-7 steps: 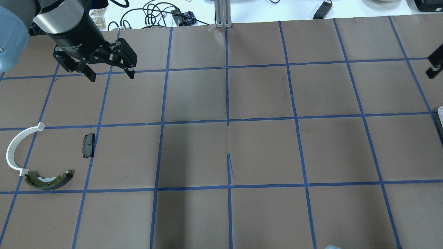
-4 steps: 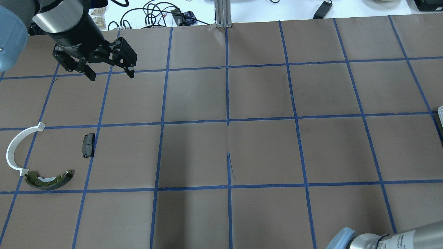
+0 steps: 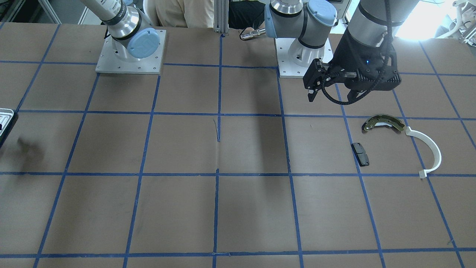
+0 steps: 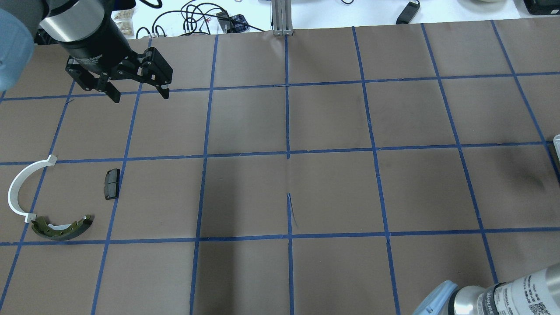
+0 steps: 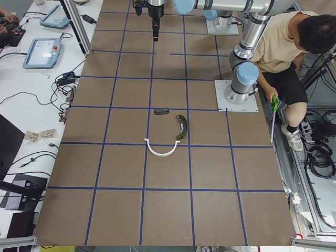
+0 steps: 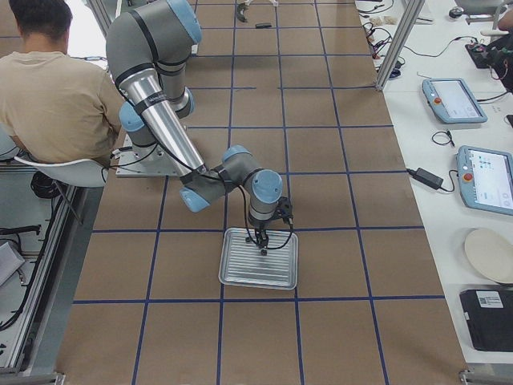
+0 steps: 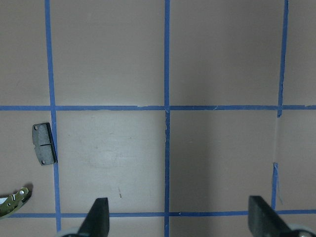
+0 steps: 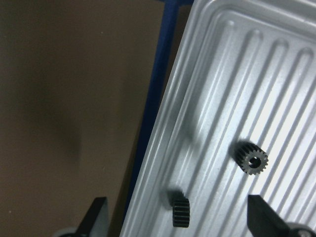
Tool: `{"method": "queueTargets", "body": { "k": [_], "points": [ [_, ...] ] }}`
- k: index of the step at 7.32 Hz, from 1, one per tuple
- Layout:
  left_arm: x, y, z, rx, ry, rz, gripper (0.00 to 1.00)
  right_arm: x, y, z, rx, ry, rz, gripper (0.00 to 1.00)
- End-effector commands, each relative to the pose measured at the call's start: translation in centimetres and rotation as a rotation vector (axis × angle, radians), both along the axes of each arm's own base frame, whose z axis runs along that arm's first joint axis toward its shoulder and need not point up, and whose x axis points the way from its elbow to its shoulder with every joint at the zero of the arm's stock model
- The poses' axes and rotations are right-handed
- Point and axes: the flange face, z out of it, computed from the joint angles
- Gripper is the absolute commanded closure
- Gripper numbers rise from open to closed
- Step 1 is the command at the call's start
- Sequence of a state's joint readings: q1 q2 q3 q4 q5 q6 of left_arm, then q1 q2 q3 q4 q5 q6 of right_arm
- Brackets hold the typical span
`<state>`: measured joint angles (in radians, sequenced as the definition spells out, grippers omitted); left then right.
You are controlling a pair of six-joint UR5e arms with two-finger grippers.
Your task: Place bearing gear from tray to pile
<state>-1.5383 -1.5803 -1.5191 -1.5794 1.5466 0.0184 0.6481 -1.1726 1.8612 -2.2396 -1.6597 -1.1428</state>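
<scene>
brown table (image 4: 332, 188), blue tape grid (image 4: 287, 118) | left claw (image 4: 141, 98) wide | right claw (image 8: 178, 201) wide over tray (image 6: 240, 274)

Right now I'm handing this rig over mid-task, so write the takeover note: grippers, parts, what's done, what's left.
Left gripper: open, empty, hovering above the brown table.
Right gripper: open, empty, poised over the ribbed silvery metal tray.
Two small black toothed gears lie in the tray, one showing its bore, one on edge.
Pile, at the opposite table end: curved olive metal brake shoe, small black rectangular pad, white plastic arc; no gear there.
Done: nothing delivered. Left: grasp a gear, carry it to the pile.
</scene>
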Motion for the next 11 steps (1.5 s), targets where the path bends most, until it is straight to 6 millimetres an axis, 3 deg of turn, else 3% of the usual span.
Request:
{"method": "queueTargets", "body": {
  "k": [1, 4, 5, 6, 8, 10, 11],
  "points": [
    [0.0, 0.0, 0.0, -0.002, 0.0, 0.0, 0.0, -0.7, 1.0, -0.5, 0.006, -0.001, 0.01, 0.16],
    [0.1, 0.1, 0.2, -0.005, -0.001, 0.001, 0.0, -1.3, 1.8, -0.8, 0.015, -0.009, 0.054, 0.39],
    [0.1, 0.1, 0.2, -0.003, -0.001, 0.001, 0.0, -1.4, 1.8, -1.3, 0.022, -0.016, 0.056, 0.41],
    [0.1, 0.1, 0.2, -0.005, -0.001, 0.003, 0.0, -1.6, 1.6, -1.8, 0.014, -0.007, 0.057, 0.49],
    [0.1, 0.1, 0.2, -0.005, 0.0, 0.003, 0.0, -1.7, 1.5, -1.8, 0.011, 0.001, 0.057, 1.0],
    [0.1, 0.1, 0.3, -0.006, 0.0, 0.003, 0.0, -1.9, 1.4, -1.0, 0.007, 0.015, 0.047, 1.0],
    [0.1, 0.1, 0.3, -0.006, -0.001, 0.003, 0.0, -1.9, 1.3, 0.4, 0.006, 0.03, 0.045, 1.0]
  ]
}}
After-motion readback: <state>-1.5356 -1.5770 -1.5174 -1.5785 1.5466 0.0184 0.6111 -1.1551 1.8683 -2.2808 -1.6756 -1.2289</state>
